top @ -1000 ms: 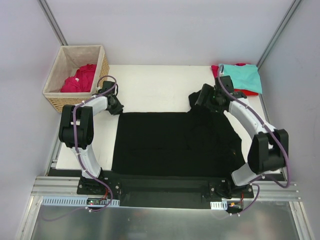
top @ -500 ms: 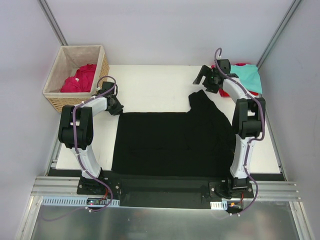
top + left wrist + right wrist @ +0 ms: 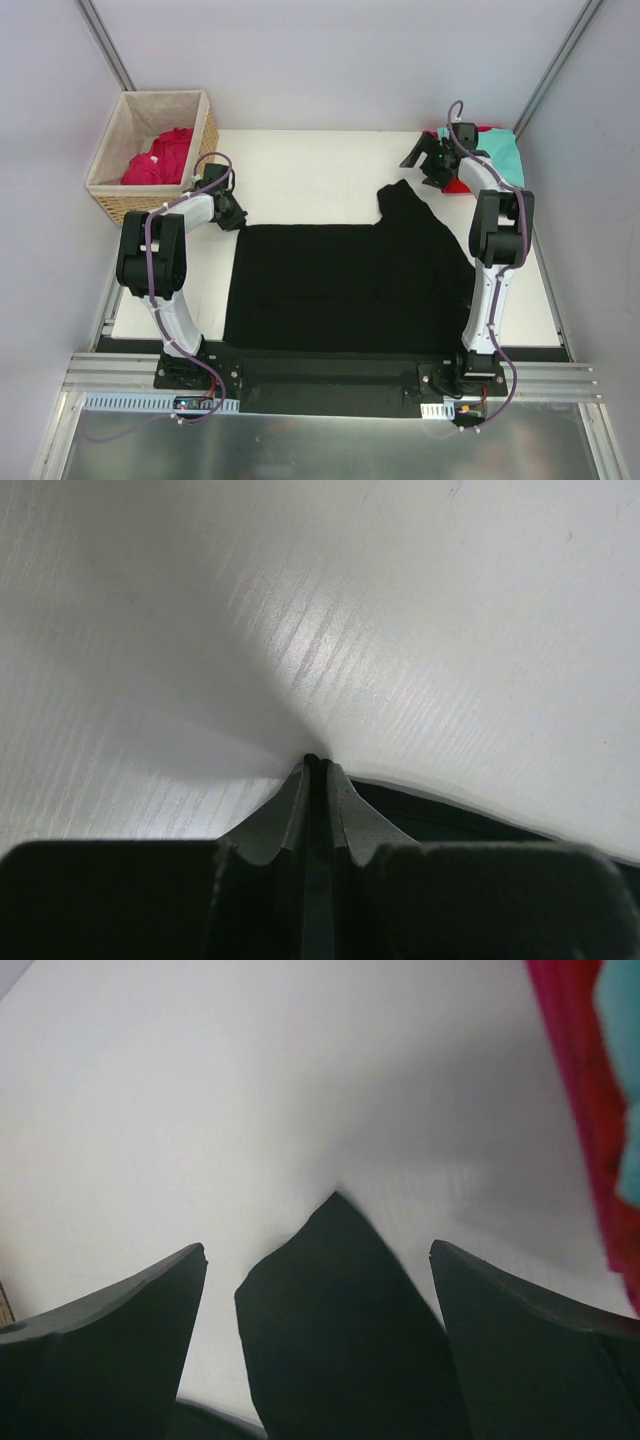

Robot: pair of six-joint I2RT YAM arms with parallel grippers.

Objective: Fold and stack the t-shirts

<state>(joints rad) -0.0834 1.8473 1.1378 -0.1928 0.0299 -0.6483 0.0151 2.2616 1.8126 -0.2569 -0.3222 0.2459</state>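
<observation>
The black t-shirt [image 3: 340, 290] lies spread flat across the middle of the white table [image 3: 310, 170] in the top view, its long axis running left to right across the frame. Its lower edge lies along the near rim of the table. From its upper right a narrower flap rises toward the top of the frame and ends in a blunt point. The dark cloth hides which end is collar and which is hem. The left gripper [image 3: 228, 210] sits low at the shirt's upper left corner. In the left wrist view its fingers [image 3: 285, 805] are pressed together with only a thin dark strip between them, and the black cloth's edge runs away from the tips toward the lower right, so the jaws look clamped on that corner. The right gripper [image 3: 424, 168] is at the upper right of the top view, above the flap's point and apart from it, with its jaws spread wide. In the right wrist view the two dark fingers [image 3: 110, 1330] stand at the lower left and lower right, and the flap lies centred between them on the table, its tip pointing to the top of the frame, touching neither finger. Just right of this gripper lie a teal t-shirt [image 3: 500, 152] and, under it, a red t-shirt [image 3: 464, 187], at the table's upper right corner. At the upper left a wicker basket [image 3: 108, 190] holds a crimson-pink t-shirt [image 3: 160, 158].
</observation>
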